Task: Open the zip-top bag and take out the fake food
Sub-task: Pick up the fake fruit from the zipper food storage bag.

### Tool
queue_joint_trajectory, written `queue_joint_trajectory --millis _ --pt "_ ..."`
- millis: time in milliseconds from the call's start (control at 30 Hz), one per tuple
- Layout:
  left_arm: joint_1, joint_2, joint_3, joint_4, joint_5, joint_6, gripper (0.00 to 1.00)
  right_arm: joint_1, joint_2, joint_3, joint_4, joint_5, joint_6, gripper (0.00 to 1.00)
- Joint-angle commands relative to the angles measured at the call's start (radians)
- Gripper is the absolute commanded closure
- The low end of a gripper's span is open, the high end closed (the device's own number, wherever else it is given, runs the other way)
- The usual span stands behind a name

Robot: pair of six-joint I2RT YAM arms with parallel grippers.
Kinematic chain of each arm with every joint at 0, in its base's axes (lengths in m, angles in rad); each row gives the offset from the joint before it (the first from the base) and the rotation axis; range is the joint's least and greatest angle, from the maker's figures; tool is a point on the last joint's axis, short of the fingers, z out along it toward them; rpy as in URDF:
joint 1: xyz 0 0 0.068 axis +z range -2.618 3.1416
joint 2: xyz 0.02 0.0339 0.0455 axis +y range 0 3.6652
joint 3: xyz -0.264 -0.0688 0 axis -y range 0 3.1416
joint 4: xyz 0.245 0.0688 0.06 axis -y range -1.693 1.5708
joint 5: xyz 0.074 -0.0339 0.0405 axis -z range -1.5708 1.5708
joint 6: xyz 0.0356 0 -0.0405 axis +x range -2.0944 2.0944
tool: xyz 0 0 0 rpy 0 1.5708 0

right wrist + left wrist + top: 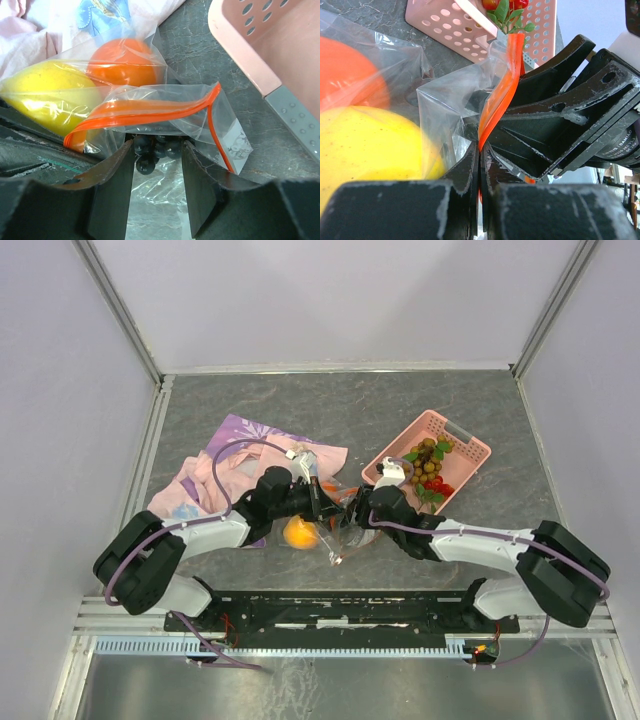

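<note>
Left claw [480, 150], bottom centre of its wrist view, is pinched tight on the orange strip [502, 85] of the bag [445, 100]. The strip rises twisted from the pinch toward the top of the frame.

Right claw [157, 147] stands about half wide at the bottom of its view and grips nothing. Dark grapes [152, 150] show through the plastic between its fingers, and the strip curves just above.

Further up and left in that view, the yellow fruit [45, 95] and orange [122, 62] sit inside the bag. The basket [250, 55] fills the upper right and the cloth [75, 20] the upper left.

Whether the mouth has parted, I cannot tell.

As I judge it, the risk is the right claw closing on both lips or on loose film. A pull would then drag the whole bag or slide the strip out of the left pinch.
</note>
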Motion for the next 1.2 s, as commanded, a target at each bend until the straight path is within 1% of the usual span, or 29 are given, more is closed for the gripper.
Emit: queue_joint_trajectory --millis 0,233,300,333,400,700,800,900,1067,1167 --pt "-0.003 0.011 0.013 0.024 -0.025 -0.02 0.97 0.004 0.03 -0.019 0.044 0.029 0.092 0.45" --pt "-0.004 0.011 0.011 0.024 -0.023 -0.022 0.97 0.003 0.063 -0.031 0.066 0.06 0.159 0.42" --pt "-0.003 0.012 0.012 0.025 -0.023 -0.022 0.97 0.004 0.067 -0.031 0.064 0.078 0.173 0.39" --pt "-0.003 0.013 0.013 0.025 -0.021 -0.021 0.97 0.004 0.074 -0.032 0.067 0.085 0.179 0.35" --pt "-0.003 0.017 0.015 0.027 -0.019 -0.022 0.97 0.004 0.087 -0.036 0.089 0.087 0.188 0.31" --pt "-0.004 0.024 0.015 0.032 -0.01 -0.025 0.97 0.003 0.196 -0.049 0.27 0.047 0.258 0.3" --pt "-0.003 0.024 0.014 0.034 -0.012 -0.025 0.97 0.003 0.218 -0.055 0.334 0.072 0.274 0.32" --pt "-0.003 0.025 0.01 0.035 -0.009 -0.025 0.97 0.004 0.219 -0.069 0.393 0.092 0.272 0.37" --pt "-0.003 0.028 0.003 0.04 -0.012 -0.025 0.97 0.004 0.19 -0.067 0.411 0.101 0.224 0.47" --pt "-0.004 0.03 -0.001 0.045 -0.012 -0.026 0.97 0.004 0.18 -0.063 0.408 0.089 0.194 0.49"
